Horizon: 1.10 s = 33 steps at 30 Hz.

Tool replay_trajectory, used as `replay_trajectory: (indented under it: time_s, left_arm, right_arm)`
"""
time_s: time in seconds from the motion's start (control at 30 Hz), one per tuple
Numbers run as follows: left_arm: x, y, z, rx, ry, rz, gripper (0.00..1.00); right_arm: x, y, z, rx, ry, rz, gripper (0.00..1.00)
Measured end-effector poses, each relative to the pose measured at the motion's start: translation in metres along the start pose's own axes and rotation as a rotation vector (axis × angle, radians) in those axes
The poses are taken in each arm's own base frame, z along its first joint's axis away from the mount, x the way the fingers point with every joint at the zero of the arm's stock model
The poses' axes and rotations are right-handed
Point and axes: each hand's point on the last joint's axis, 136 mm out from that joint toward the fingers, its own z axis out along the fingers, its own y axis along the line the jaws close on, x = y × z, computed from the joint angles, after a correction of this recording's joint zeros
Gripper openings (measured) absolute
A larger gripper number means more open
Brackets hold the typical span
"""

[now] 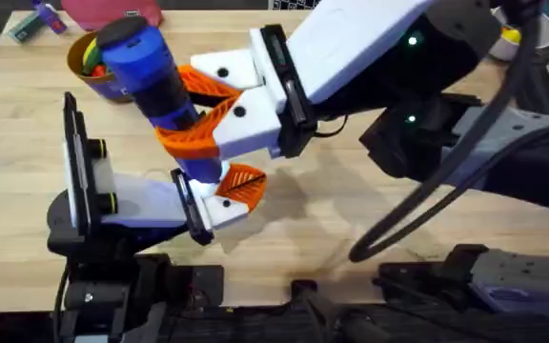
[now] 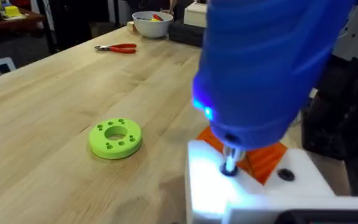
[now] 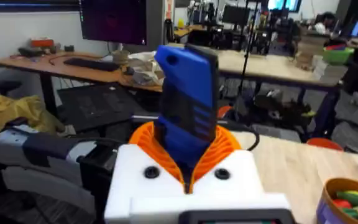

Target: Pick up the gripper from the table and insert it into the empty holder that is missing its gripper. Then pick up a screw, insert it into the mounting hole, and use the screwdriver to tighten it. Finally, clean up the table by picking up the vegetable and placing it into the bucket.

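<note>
Step in hand: tightening. The right gripper (image 1: pixel 213 110) is clamped on the screwdriver (image 1: pixel 146 67), bit seated on the screw (image 2: pixel 229 168) in the holder (image 2: pixel 229 193). The left gripper's (image 1: pixel 213 205) fingers are closed. Next: hold the bit vertical. The bucket (image 1: pixel 98 71) stands close behind; the lime-green ring (image 2: pixel 115 138) and red-handled pliers (image 2: pixel 117 48) lie clear.

Robotics lab or office: desks, monitor (image 3: pixel 114 22), keyboard (image 3: pixel 92 63), wooden worktable (image 2: pixel 55 99).
</note>
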Motion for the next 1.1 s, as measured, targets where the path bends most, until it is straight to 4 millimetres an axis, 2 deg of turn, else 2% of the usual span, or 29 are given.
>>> replay_trajectory:
  time_s: [0.33,0.77,1.1]
  left_arm:
    - [0.0,0.0,0.0,0.0,0.0,0.0,0.011]
    - [0.0,0.0,0.0,0.0,0.0,0.0,0.011]
    - [0.0,0.0,0.0,0.0,0.0,0.0,0.011]
  right_arm:
    - [-0.024,0.003,0.004,-0.047,-0.027,-0.022,0.025]
    - [-0.009,0.002,0.002,-0.061,0.027,0.04,0.025]
    - [-0.007,0.003,0.002,-0.063,0.032,0.021,0.025]
